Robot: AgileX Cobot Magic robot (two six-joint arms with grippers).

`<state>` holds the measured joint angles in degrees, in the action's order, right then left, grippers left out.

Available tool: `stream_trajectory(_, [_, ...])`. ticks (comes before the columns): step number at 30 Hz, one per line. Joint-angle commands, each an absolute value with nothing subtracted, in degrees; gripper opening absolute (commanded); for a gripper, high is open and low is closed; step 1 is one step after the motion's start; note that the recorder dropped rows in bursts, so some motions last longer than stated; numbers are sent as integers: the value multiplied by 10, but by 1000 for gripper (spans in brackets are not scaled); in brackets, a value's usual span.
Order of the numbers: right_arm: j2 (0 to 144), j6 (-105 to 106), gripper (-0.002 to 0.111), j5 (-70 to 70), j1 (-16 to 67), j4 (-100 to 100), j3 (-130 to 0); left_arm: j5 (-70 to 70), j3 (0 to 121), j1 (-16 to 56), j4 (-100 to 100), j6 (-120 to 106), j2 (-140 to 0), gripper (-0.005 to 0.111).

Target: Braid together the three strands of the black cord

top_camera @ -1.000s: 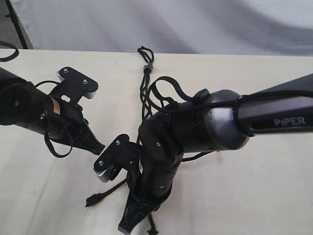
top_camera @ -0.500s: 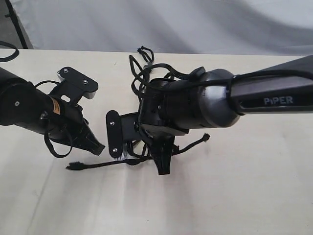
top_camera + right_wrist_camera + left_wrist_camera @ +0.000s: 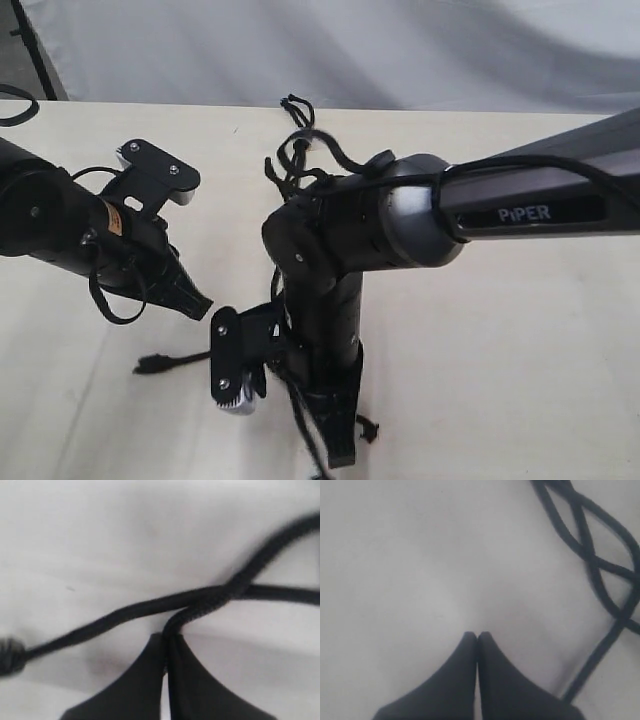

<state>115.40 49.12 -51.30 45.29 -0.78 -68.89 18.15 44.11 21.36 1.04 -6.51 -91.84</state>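
The black cord lies on the pale table, and its short loop and knot (image 3: pixel 297 108) are at the far edge. Most of the three strands sit hidden under my right arm. One strand end (image 3: pixel 152 363) trails out to the left, and a knotted tip (image 3: pixel 367 430) lies beside the right gripper. My right gripper (image 3: pixel 342 455) (image 3: pixel 167 636) points down near the front edge and is shut on one strand (image 3: pixel 200 611), which crosses another strand (image 3: pixel 100 622). My left gripper (image 3: pixel 200 305) (image 3: pixel 477 634) is shut on nothing, and crossed strands (image 3: pixel 590 550) lie off to one side of it.
Glossy arm cables (image 3: pixel 320 160) loop over the right wrist just above the cord. A grey cloth backdrop (image 3: pixel 400 50) hangs behind the table's far edge. Another dark cable (image 3: pixel 12 105) shows at the far left edge.
My right gripper swung up towards the middle, then back down to the front edge, keeping its strand. The loose strand end on the left shifted further left. The left arm stayed still.
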Motion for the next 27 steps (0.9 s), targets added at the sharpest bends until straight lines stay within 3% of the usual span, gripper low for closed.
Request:
stream_trajectory(1, [1161,560,0,-544,466,-106,-678,190,438,213,12,-62,-913,1])
stream_trajectory(20, [1150,552,2,-513,413,-91,-678,202,438,213,10,-60,-913,1])
stream_trajectory(23, [1150,548,18,-513,414,-92,-678,202,438,213,10,-60,-913,1])
stream_trajectory(27, [1139,553,52,-515,423,-90,-678,196,438,213,10,-60,-913,1])
